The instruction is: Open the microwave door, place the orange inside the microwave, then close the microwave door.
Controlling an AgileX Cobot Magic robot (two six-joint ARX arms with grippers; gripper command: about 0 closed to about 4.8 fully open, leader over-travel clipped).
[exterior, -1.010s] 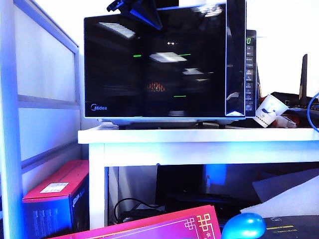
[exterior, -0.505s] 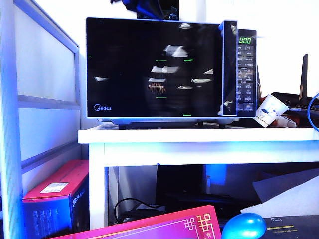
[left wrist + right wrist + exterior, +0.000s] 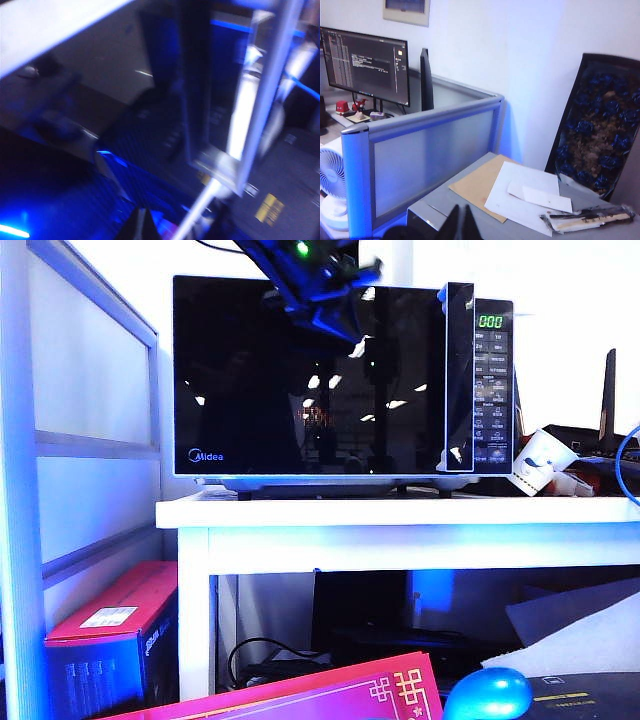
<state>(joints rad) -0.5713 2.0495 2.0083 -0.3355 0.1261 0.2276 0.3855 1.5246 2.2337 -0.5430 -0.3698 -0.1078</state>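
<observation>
The microwave (image 3: pixel 340 380) stands on a white table (image 3: pixel 400 515), and the microwave door (image 3: pixel 310 375) is slightly ajar, its black glass throwing back ceiling lights, with the green display lit on the button panel (image 3: pixel 491 385) just beside it. The left gripper (image 3: pixel 325 285) hangs closed at the door's upper edge, in front of the glass; whether its fingers touch the panel I cannot tell (the exterior view shows only a dark blue-lit mass, and the left wrist view is smeared with blur). In that wrist view the fingertips (image 3: pixel 141 227) appear as a dark wedge, with the table's white frame running slantwise beyond them. The right gripper (image 3: pixel 460 222) is closed tight, its fingers pressed together with nothing between them, pointing at the microwave's grey top where white sheets of paper (image 3: pixel 522 195) lie over a brown envelope (image 3: pixel 475 182), beside a blue-edged partition (image 3: pixel 425 150). The orange is not visible in any view.
</observation>
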